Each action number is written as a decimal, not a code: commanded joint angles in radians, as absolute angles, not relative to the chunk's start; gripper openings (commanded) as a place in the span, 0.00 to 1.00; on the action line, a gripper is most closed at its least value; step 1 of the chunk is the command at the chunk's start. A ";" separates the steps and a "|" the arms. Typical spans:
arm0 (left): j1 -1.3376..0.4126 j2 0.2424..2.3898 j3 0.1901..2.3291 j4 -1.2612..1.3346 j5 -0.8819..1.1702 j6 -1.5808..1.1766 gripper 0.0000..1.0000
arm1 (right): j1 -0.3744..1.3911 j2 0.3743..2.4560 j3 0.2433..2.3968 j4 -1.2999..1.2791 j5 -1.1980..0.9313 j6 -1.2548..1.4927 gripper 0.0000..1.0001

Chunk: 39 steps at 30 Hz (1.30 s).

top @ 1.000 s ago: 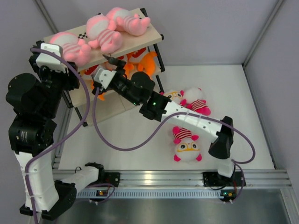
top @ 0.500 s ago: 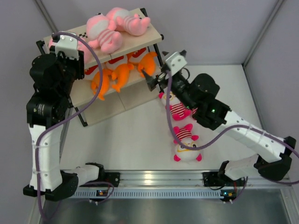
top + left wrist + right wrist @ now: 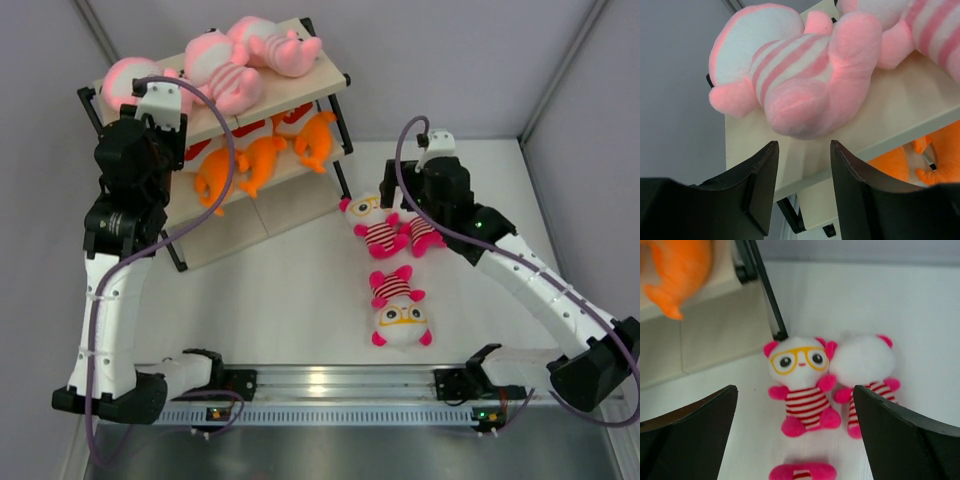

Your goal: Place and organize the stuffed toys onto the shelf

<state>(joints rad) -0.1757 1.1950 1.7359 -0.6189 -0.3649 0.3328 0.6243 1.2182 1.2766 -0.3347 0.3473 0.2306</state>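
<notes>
The right gripper [image 3: 794, 388] hangs wide above the glasses-faced toy [image 3: 796, 360], apparently to grab it; the left gripper [image 3: 803, 145], half-open and empty, faces the pink toy [image 3: 800, 75] ahead.

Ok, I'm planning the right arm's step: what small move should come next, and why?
Probably lower the right gripper onto the glasses-faced toy: its jaws stand wide open and empty, and that toy lies face up on the table right beneath them, not yet on the shelf.
</notes>
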 commanded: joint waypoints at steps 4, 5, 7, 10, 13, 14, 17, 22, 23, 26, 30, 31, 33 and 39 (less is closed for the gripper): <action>-0.172 1.060 1.669 -0.541 -0.413 0.365 0.54 | 0.545 1.184 1.128 -0.436 0.273 0.423 0.99; -0.172 1.052 1.666 -0.541 -0.419 0.371 0.54 | 0.525 1.195 1.108 -0.433 0.256 0.423 0.99; -0.172 1.023 1.658 -0.549 -0.425 0.380 0.54 | 0.499 1.222 1.089 -0.416 0.184 0.436 0.99; -0.172 0.979 1.657 -0.612 -0.391 0.368 0.56 | 0.450 1.255 1.037 -0.361 0.075 0.485 0.99; -0.172 0.921 1.634 -0.720 -0.310 0.345 0.58 | 0.422 1.301 0.965 -0.281 0.040 0.531 0.86; -0.172 0.902 1.617 -0.748 -0.242 0.345 0.60 | 0.417 1.311 0.945 -0.269 0.041 0.537 0.82; -0.172 0.796 1.517 -0.849 -0.117 0.383 0.64 | 0.416 1.374 0.948 -0.239 0.055 0.546 0.70; -0.169 0.631 1.329 -0.956 -0.146 0.397 0.66 | 0.410 1.459 0.953 -0.233 0.093 0.558 0.67; -0.164 0.603 1.295 -0.965 -0.147 0.403 0.67 | 0.411 1.465 0.943 -0.235 0.106 0.563 0.68; -0.140 0.505 1.149 -0.980 -0.158 0.416 0.68 | 0.413 1.473 0.911 -0.238 0.144 0.568 0.68; -0.106 0.416 0.984 -0.980 -0.157 0.416 0.68 | 0.413 1.492 0.897 -0.219 0.164 0.569 0.68; -0.088 0.408 0.930 -0.979 -0.155 0.416 0.68 | 0.411 1.502 0.896 -0.204 0.166 0.572 0.68; -0.065 0.384 0.870 -0.977 -0.155 0.416 0.70 | 0.411 1.534 0.896 -0.180 0.163 0.569 0.63; -0.008 0.307 0.767 -0.976 -0.161 0.377 0.79 | 0.413 1.580 0.954 -0.164 0.196 0.517 0.00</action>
<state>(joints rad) -0.0364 0.3492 0.7948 -0.9974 -0.1680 0.4057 0.4259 1.5738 0.8989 -0.2050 0.1452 0.5430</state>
